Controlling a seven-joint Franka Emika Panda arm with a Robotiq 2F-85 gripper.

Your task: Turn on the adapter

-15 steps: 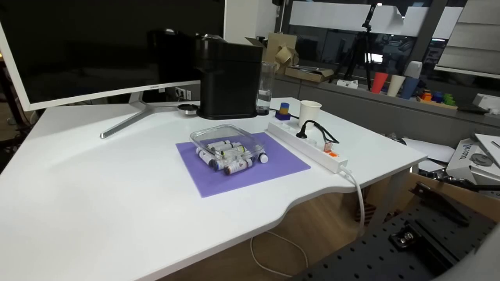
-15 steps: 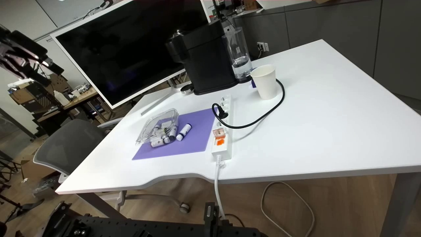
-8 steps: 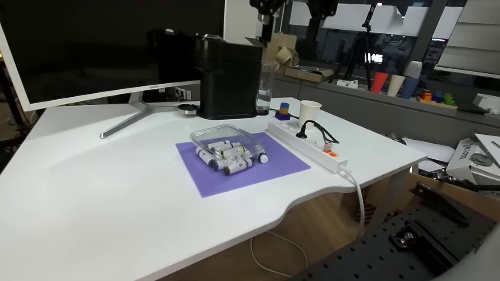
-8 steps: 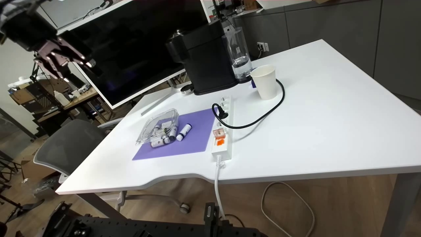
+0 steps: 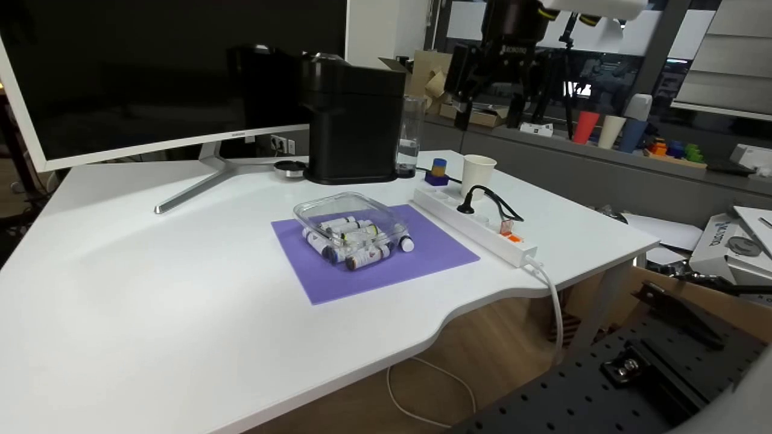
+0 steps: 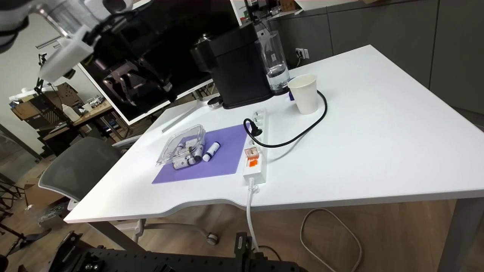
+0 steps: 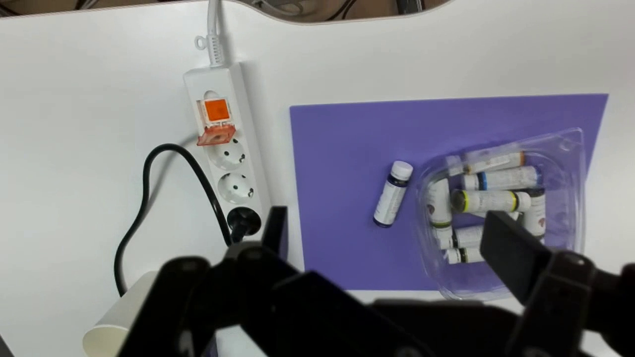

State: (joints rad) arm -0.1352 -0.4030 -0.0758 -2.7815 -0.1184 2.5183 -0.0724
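The adapter is a long white power strip [image 7: 249, 129] lying on the white desk, also seen in both exterior views [image 5: 449, 218] [image 6: 248, 173]. Its orange-red switch [image 7: 217, 110] sits at the cable end, under a clear reddish flip cover [image 7: 217, 135] that stands raised. The switch also shows in an exterior view [image 6: 253, 163]. A thick white cable [image 7: 213, 22] leaves that end. A black plug [image 7: 244, 220] sits in one socket. My gripper [image 7: 387, 230] is open and empty, high above the desk. It also shows in both exterior views [image 5: 488, 117] [image 6: 151, 96], apart from the adapter.
A purple mat [image 7: 342, 148] beside the strip bears a clear plastic box [image 7: 570, 198] with several small bottles and one loose bottle [image 7: 390, 198]. A white cup [image 6: 304, 94], black coffee machine [image 6: 240, 71] and large monitor [image 5: 151, 72] stand farther back. A black cord [image 6: 291, 142] loops beside the strip.
The arm has swung in over the desk. In both exterior views the gripper is lower and farther right than before. The strip, mat, box and cup have not moved.
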